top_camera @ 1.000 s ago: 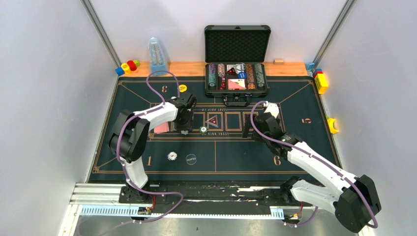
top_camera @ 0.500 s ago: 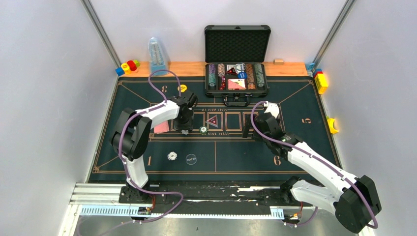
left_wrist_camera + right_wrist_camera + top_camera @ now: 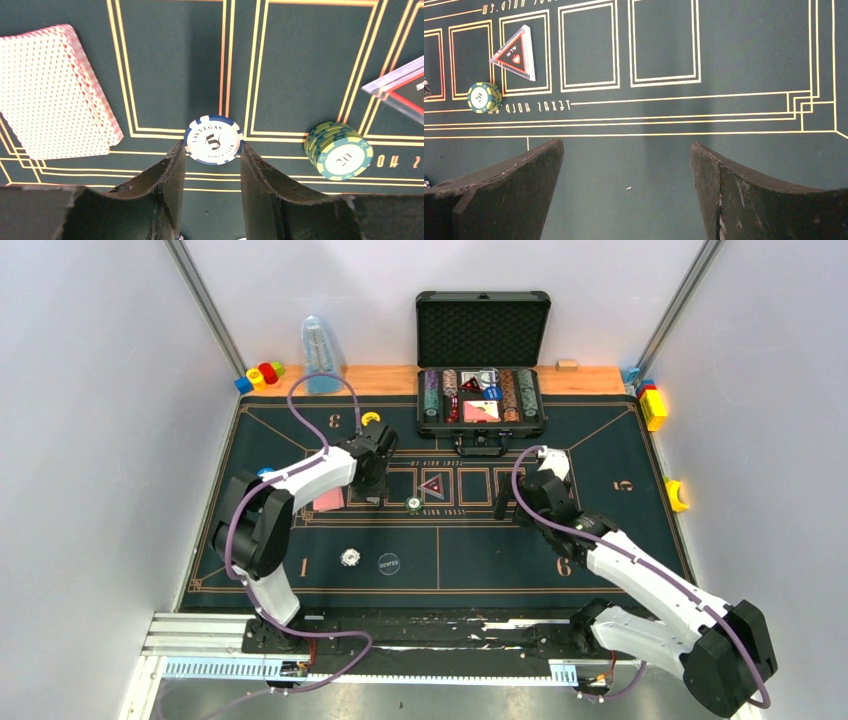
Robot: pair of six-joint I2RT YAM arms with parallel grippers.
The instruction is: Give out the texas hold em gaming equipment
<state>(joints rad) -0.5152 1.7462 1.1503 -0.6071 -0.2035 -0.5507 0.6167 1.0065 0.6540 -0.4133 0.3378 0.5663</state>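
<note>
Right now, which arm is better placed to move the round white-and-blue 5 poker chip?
Left: the left gripper is shut on the round white-and-blue chip; the right gripper is open, holding nothing.

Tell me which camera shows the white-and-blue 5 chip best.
Left wrist: the 5 chip sits centred, lettering legible, gripped by the left end effector. Top external: that end effector hides it; right wrist doesn't clearly show it.

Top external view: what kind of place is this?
Probably a lab robot cell staged as a poker table: a dark green Texas hold'em felt mat, an open black chip case at its far edge, and plain white walls closing it in.
</note>
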